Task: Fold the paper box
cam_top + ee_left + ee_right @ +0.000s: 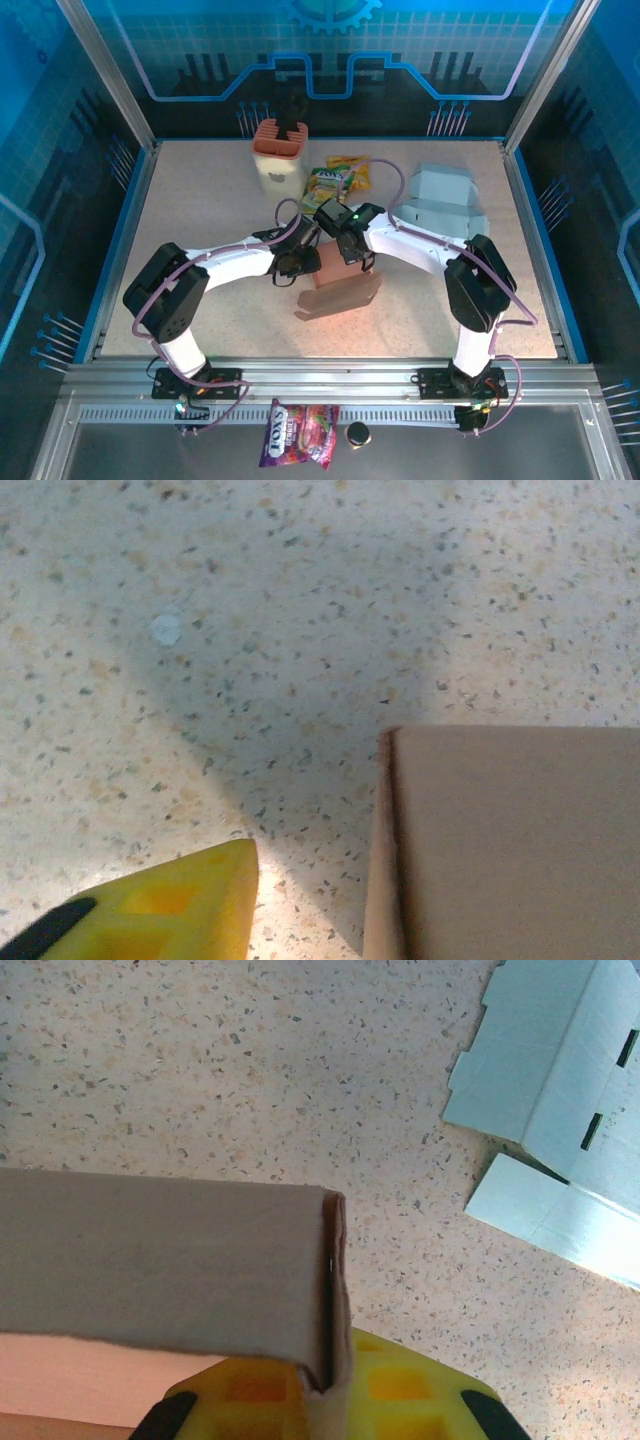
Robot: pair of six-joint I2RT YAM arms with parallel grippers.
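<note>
Being thin, light card, the paper box is best held at a panel edge: one is pinched in the right claw, the left claw spread alongside.

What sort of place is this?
Probably a robot lab or demo cell: a speckled table walled by blue glazed panels, a left arm and right arm bolted to an aluminium rail, a brown paper box between them.
</note>
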